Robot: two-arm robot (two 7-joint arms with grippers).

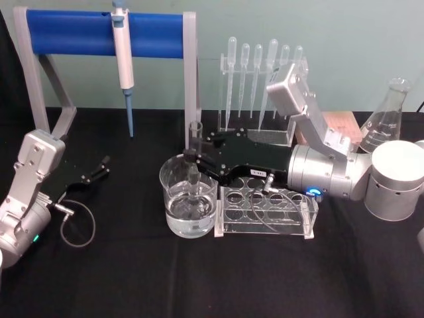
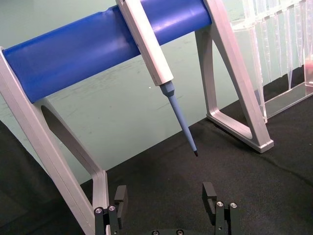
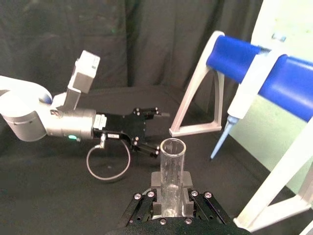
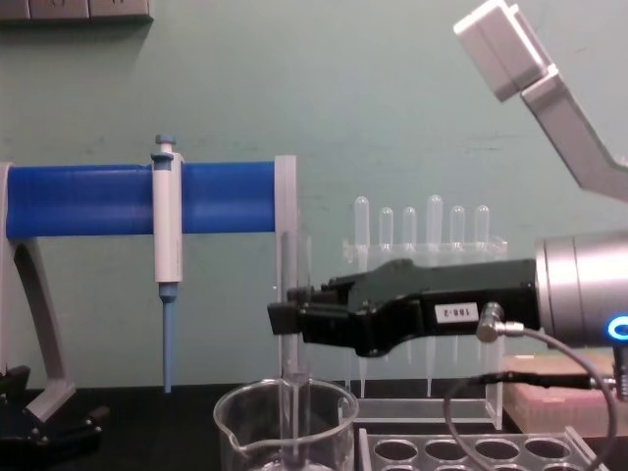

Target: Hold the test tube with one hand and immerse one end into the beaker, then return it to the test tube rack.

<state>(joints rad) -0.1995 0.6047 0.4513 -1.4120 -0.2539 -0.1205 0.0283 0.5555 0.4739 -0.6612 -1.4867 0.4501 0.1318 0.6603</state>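
Observation:
The test tube (image 1: 196,136) stands upright with my right gripper (image 1: 193,159) shut on its middle. Its rounded lower end dips inside the beaker (image 1: 173,207), a wide clear glass with water in it. From the chest, the test tube (image 4: 291,265) runs down through my right gripper (image 4: 286,317) into the beaker (image 4: 245,432). In the right wrist view the test tube (image 3: 172,169) rises open-rimmed between the shut jaws of my right gripper (image 3: 171,198). My left gripper (image 1: 101,167) is held open and empty above the black table at the left, also seen as my left gripper (image 2: 165,199).
A clear rack with round holes (image 1: 265,211) lies just right of the beaker, under my right arm. Behind are a rack of pipettes (image 1: 264,73), a conical flask (image 1: 387,119), and a blue-barred stand (image 1: 73,33) holding a white-and-blue pipettor (image 1: 122,53).

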